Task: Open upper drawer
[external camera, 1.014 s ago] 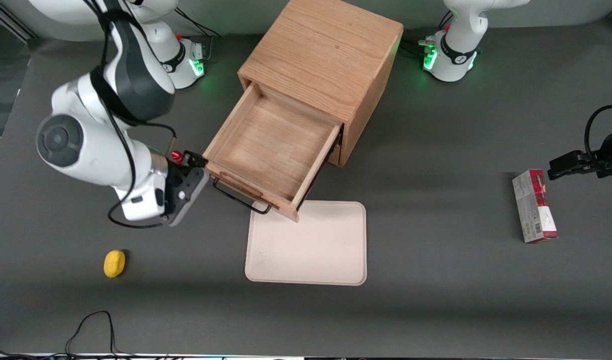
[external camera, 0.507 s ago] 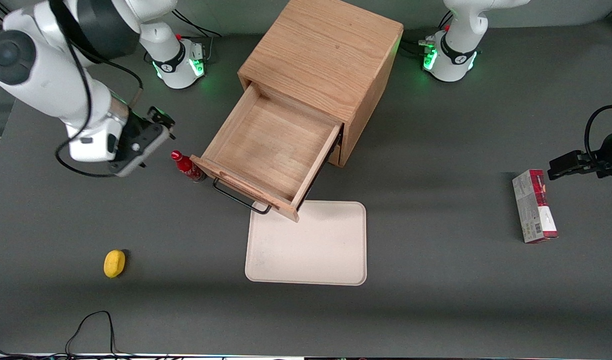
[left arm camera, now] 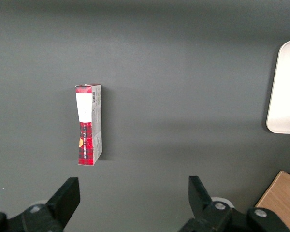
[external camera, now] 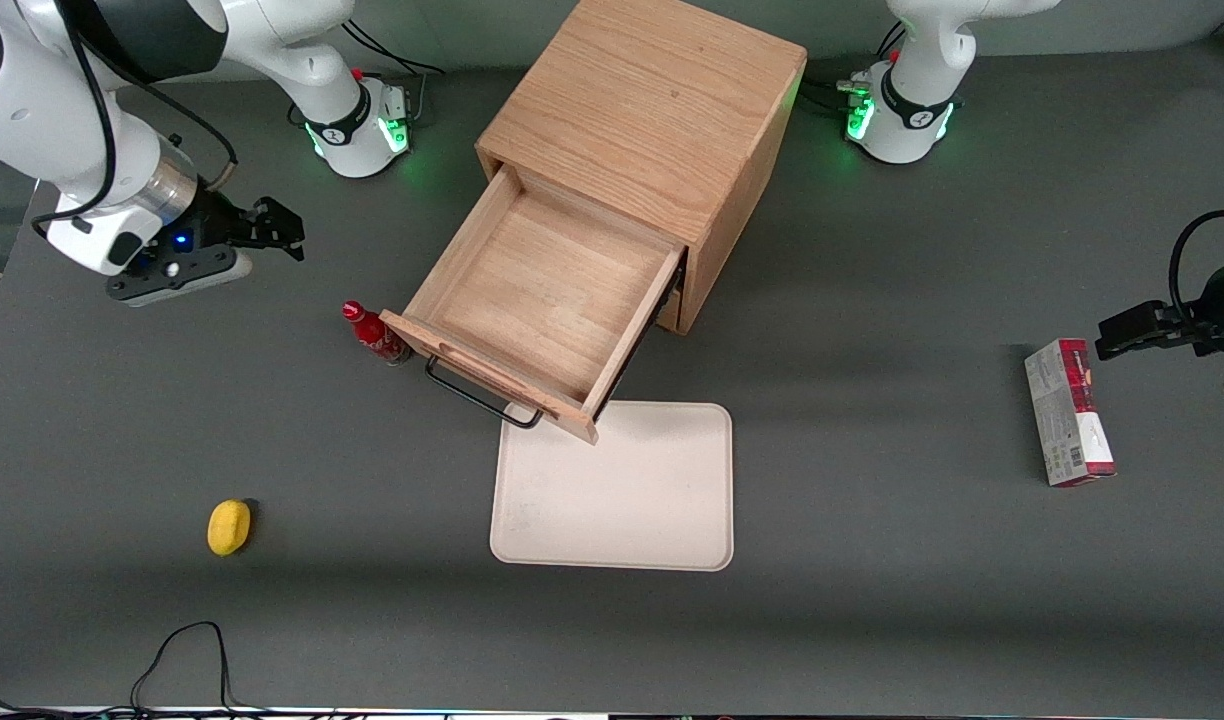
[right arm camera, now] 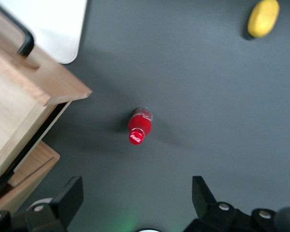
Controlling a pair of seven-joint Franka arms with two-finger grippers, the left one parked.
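The upper drawer [external camera: 547, 300] of the light oak cabinet [external camera: 652, 110] stands pulled far out, its wooden tray bare inside. Its black wire bar handle [external camera: 477, 400] faces the front camera. The drawer's corner also shows in the right wrist view [right arm camera: 34, 82]. The lower drawer is hidden under it in the front view; a bit of its front shows in the right wrist view [right arm camera: 26, 169]. My gripper [external camera: 277, 228] is open and empty, raised above the table toward the working arm's end, well apart from the handle. Its fingers [right arm camera: 70, 195] stand wide apart.
A small red bottle [external camera: 372, 335] stands upright beside the drawer's front corner, also seen in the right wrist view [right arm camera: 139, 126]. A yellow lemon [external camera: 229, 526] lies nearer the front camera. A beige tray [external camera: 617, 490] lies in front of the drawer. A red and white box [external camera: 1069, 412] lies toward the parked arm's end.
My gripper has left the drawer handle and risen away toward the working arm's base. The red bottle, partly hidden by it at first, now shows clearly. The drawer has not moved.
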